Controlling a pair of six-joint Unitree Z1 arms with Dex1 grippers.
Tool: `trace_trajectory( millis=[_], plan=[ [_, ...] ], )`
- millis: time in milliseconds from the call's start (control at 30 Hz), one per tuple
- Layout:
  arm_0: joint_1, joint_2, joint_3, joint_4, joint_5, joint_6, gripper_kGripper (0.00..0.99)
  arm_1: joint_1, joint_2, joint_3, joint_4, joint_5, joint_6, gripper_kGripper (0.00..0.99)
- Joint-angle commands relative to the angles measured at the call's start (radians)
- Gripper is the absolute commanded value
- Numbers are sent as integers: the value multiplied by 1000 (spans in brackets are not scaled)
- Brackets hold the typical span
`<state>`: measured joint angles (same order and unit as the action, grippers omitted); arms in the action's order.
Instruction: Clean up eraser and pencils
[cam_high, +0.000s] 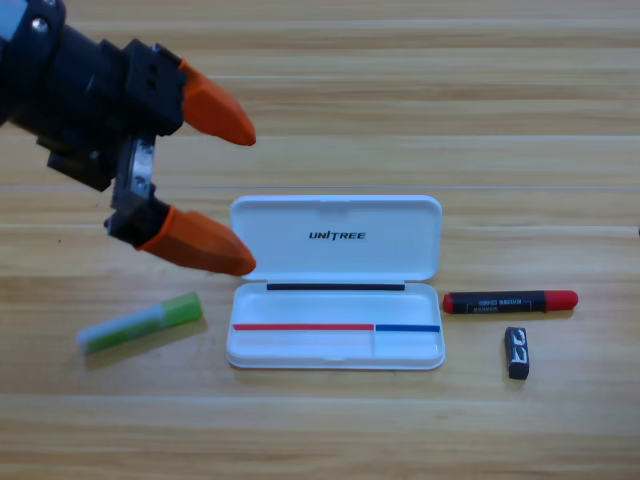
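**A:** Your left gripper (250, 198) has its 2 orange jaws wide apart and holds nothing. It hangs above the table, just left of the white case (335, 345). The right arm I do not see.

**B:** And the things?

**A:** The green pencil (140, 322) lies tilted left of the case. The black-and-red pencil (510, 301) and the eraser (517, 352) lie right of it. I think the risk is this: if you descend here, the lower jaw may push the open lid, or roll the green pencil away.
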<state>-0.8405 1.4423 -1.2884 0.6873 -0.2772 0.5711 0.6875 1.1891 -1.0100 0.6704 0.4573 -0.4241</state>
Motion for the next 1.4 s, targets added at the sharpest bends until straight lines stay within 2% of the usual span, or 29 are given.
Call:
trace_trajectory(
  millis=[33, 400, 467, 567, 667, 733, 833, 967, 1033, 1200, 1400],
  plan=[
    [-23, 7, 29, 9, 13, 13, 989, 83, 35, -7, -17, -35, 11, 989],
    [-22, 12, 34, 20, 29, 27, 990, 84, 50, 11, 8, -63, 28, 989],
    [-22, 20, 3, 47, 69, 44, 990, 84, 66, 1, 26, -101, 51, 989],
    [-15, 72, -104, 159, 154, 84, 989, 84, 127, -39, 84, -174, 125, 989],
    [75, 135, -207, 265, 257, 138, 988, 83, 149, -24, 98, -250, 203, 989],
    [152, 179, -273, 331, 306, 174, 988, 80, 227, -62, 135, -252, 331, 989],
    [256, 251, -333, 394, 346, 217, 986, 53, 320, -87, 135, -244, 426, 986],
    [344, 349, -328, 396, 392, 228, 983, 53, 466, -87, 124, -227, 429, 986],
    [367, 391, -315, 396, 394, 227, 983, 53, 538, -110, 123, -284, 510, 989],
    [385, 464, -266, 396, 358, 214, 982, 53, 670, -133, 80, -388, 757, 990],
    [385, 486, -223, 396, 322, 211, 982, 53, 754, -134, -3, -397, 904, 950]
  ],
)
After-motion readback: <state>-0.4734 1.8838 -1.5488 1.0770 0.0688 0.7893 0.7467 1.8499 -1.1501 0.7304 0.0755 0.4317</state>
